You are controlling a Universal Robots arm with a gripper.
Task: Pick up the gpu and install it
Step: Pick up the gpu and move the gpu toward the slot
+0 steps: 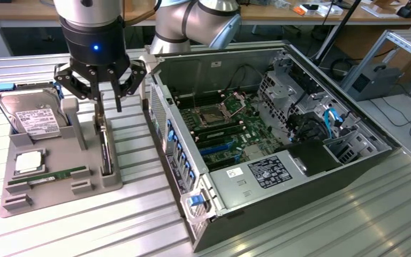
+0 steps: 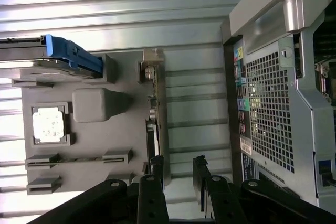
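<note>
On edge in the grey tray, the gpu runs alongside the case, bracket end under the spread hand.

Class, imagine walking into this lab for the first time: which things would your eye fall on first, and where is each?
The open computer case, lying on its side at the exterior view's right, draws the eye first, its green motherboard exposed. Next comes the black gripper, open, hanging over the grey parts tray at that view's left, just above the gpu standing on edge in its slot.
</note>
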